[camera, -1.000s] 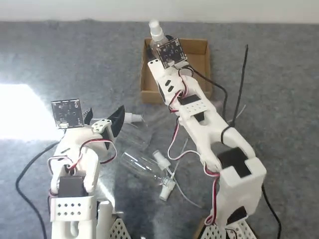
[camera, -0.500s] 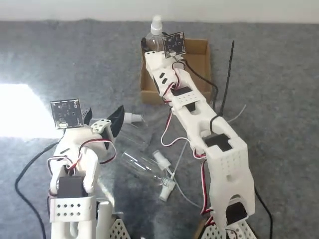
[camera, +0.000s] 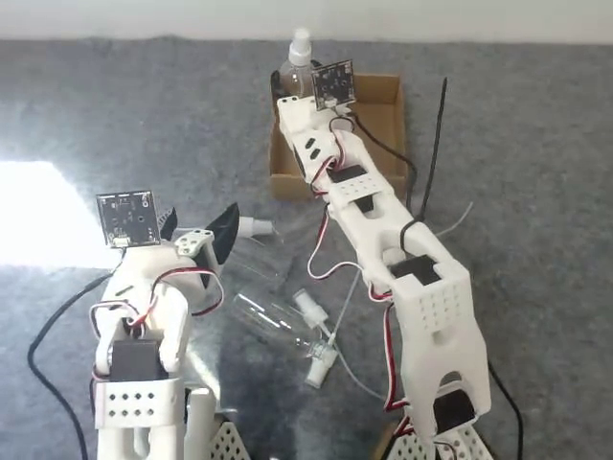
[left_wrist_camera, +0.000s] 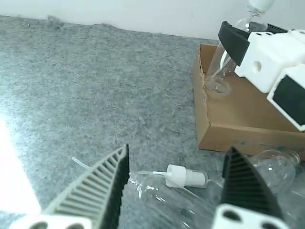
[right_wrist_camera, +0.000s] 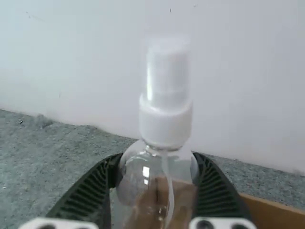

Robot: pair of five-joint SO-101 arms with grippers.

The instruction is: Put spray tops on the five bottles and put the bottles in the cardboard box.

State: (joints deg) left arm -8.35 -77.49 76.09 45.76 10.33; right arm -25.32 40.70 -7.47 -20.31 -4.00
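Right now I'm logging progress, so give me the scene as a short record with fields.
right gripper: shut on held bottle
held bottle: upright, capped, base in box corner
left gripper: open, over lying bottle
lying bottle: uncapped, on table
box: partly hidden by arm
loose: second bottle, spray top

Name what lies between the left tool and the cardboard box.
A clear bottle and a loose spray top, lying on the carpet: left wrist view.

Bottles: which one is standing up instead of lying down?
The capped bottle in the right hand at the cardboard box; the other bottles lie sideways on the table.
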